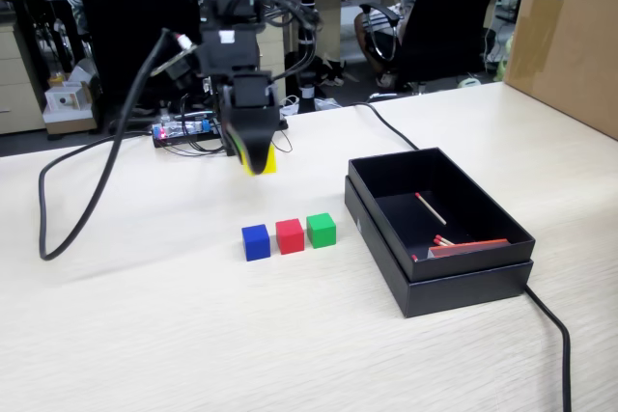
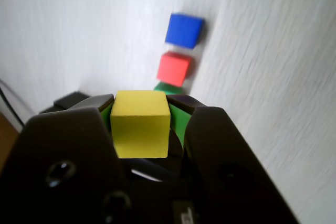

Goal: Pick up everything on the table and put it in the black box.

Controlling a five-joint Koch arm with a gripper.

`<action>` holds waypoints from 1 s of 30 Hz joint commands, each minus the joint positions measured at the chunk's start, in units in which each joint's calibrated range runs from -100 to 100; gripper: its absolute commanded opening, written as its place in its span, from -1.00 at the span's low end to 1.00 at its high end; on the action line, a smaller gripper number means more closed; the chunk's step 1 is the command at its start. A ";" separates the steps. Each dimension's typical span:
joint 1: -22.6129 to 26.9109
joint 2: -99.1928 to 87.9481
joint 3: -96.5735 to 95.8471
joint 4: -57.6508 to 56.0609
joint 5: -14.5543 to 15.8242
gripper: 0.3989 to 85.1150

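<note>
Yellow cube's up in the air, three more waiting on the bench

Your gripper (image 1: 258,163) has its jaws clamped on the yellow cube (image 2: 140,123), one jaw on each side face, and the wrist view shows it sitting square between them, so the hold looks solid. It's lifted clear of the bench (image 1: 145,335), which I'd guess is so you can swing across without clipping anything. The blue cube (image 1: 256,241), red cube (image 1: 290,235) and green cube (image 1: 322,230) are lined up in a row just below it in the fixed view, close together. The black box (image 1: 463,277) sits off to the right in that view, open, holding some matchsticks (image 1: 454,243) and a flat orange-red thing. I'd carry it over the near wall and let go low so it doesn't bounce out.
</note>
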 commanded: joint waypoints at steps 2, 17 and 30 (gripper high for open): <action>6.20 -5.40 3.27 0.00 3.57 -0.79; 16.21 30.40 23.67 0.00 12.01 -0.79; 16.12 49.22 29.20 -0.09 12.11 -0.77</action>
